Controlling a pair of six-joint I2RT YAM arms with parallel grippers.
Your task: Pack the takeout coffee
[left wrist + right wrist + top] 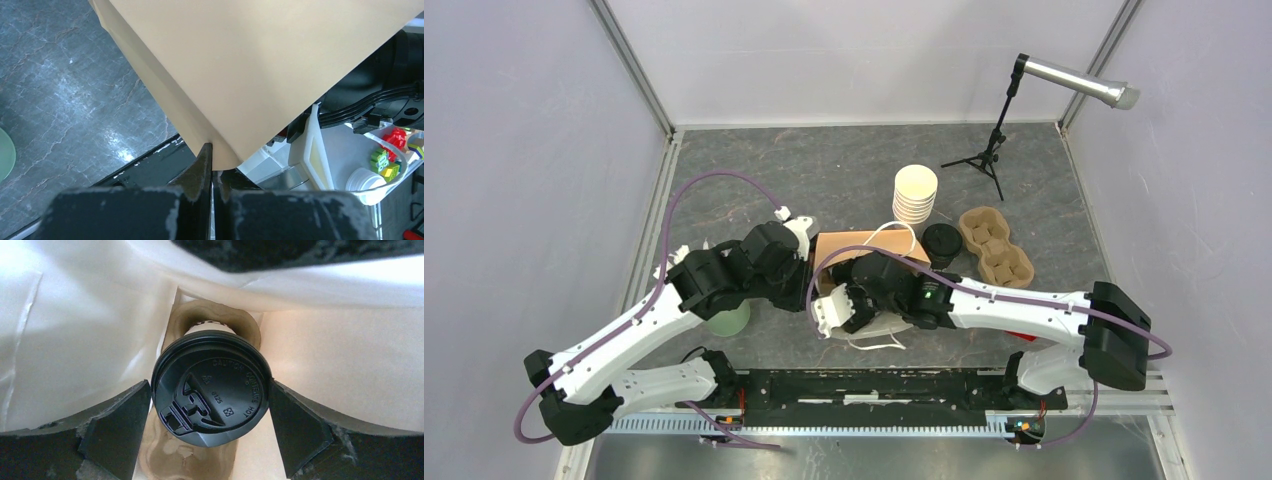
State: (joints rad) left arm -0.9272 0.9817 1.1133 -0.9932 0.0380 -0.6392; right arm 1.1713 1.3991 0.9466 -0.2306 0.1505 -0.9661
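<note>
Sighting down the right gripper (210, 392), I am finding the upright takeout coffee (212, 400) between its jaws, gripped or freed I cannot tell, inside the paper bag (260, 65) that the left gripper (212, 167) is clamping.

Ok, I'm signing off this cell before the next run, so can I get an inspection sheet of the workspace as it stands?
Surface: grey marbled table.
Job's things: lidded coffee cup seated in a cardboard carrier inside the brown paper bag.
Clutter: stack of lidless cups, pile of black lids, spare carriers, green disc.
Grippers: left gripper shut on the bag's edge; right gripper jaws wide either side of the cup's lid, contact unclear.
Cables: purple cables loop along both arms.
Surroundings: white enclosure walls, microphone on a tripod.
</note>
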